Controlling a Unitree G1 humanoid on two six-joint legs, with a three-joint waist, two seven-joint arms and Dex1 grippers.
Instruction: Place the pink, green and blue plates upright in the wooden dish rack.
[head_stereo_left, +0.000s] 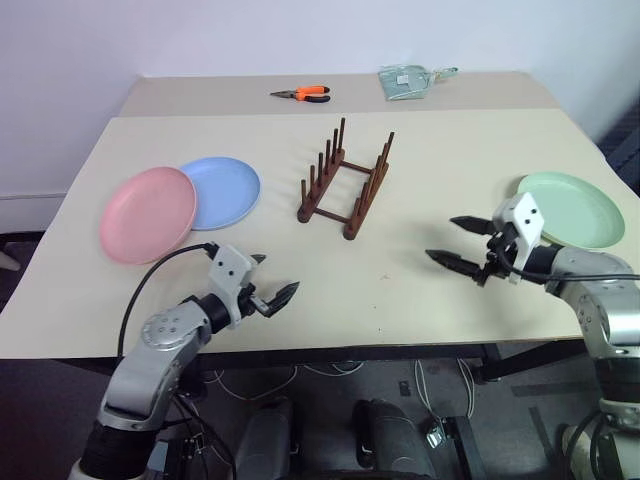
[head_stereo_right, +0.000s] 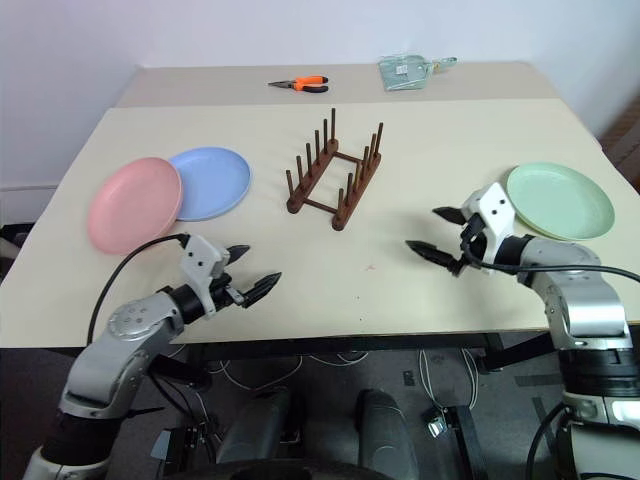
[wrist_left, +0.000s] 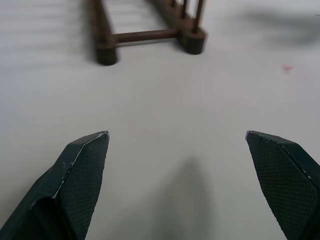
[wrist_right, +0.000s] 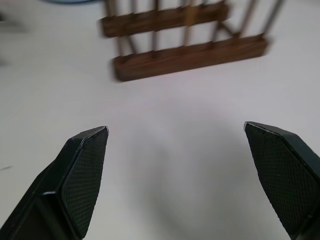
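Plates: pink plate (head_stereo_left: 147, 214) overlapping blue plate (head_stereo_left: 222, 192) at frame left; green plate (head_stereo_left: 572, 209) near table's right edge. Wooden dish rack (head_stereo_left: 347, 182) centre, bare tabletop around it. Left gripper (head_stereo_left: 268, 291) and right gripper (head_stereo_left: 462, 245) both spread, holding nothing. No legible writing.

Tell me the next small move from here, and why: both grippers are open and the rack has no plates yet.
Probably move the left gripper right and forward to the near end of the dish rack, and take hold of it to adjust it. Both grippers hang open and hold nothing, the wooden dish rack has no plates, and the pink plate overlaps the blue plate, which makes them harder to grasp.
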